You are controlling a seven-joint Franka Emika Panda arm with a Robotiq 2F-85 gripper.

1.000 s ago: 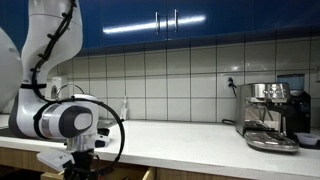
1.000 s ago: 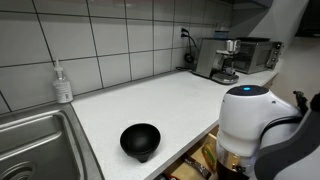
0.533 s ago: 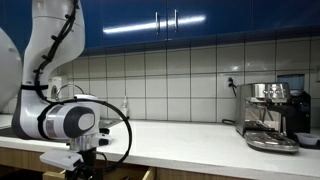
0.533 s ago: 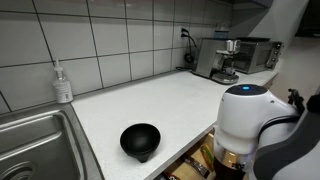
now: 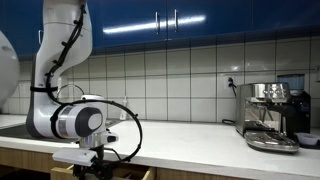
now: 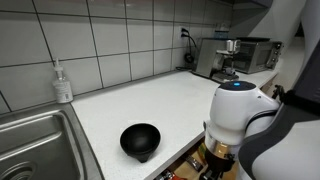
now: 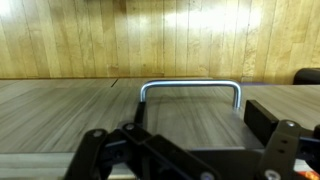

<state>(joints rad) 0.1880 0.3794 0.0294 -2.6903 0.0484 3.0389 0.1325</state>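
Below the counter (image 6: 150,105) edge, at the drawer fronts, the gripper (image 7: 185,160) hangs with its jaws spread wide and nothing between them. The wrist view shows a metal handle (image 7: 190,88) on a wooden front straight ahead, centred between the two fingers (image 7: 285,150) and already being pushed, the drawer sliding shut. In an exterior view the picture's bottom edge cuts off the gripper's fingers, so how close they stand to the handle cannot be told from there. On the counter a black bowl (image 6: 140,138) sits near the front edge, with a sink (image 6: 35,140) beside it and a soap bottle (image 6: 62,82) behind at the tiles. To do this well, I judge the push should stay square to the handle, fingers straddling the bar evenly, until the drawer is shut.
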